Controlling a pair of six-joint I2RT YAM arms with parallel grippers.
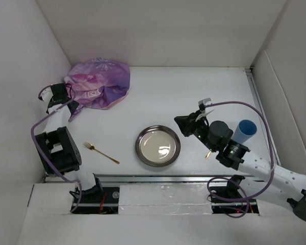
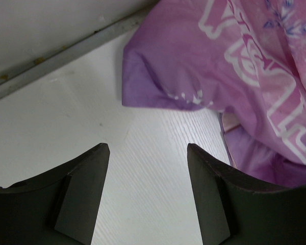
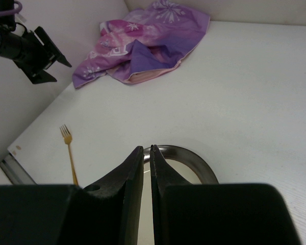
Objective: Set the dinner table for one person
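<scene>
Top external: large white matte dinner table (image 1: 204, 92) lies under both arms, crumpled purple printed placemat (image 1: 99, 81) at its far-left corner. Mat-laying step, I judge. My left gripper (image 2: 148, 153) is wide and empty beside it — next I'd pinch an edge and spread. My right gripper (image 3: 147, 150) is closed, empty.

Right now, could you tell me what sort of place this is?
Probably a robot test cell: a white tabletop boxed in by plain walls, with a plate and fork as props.
</scene>
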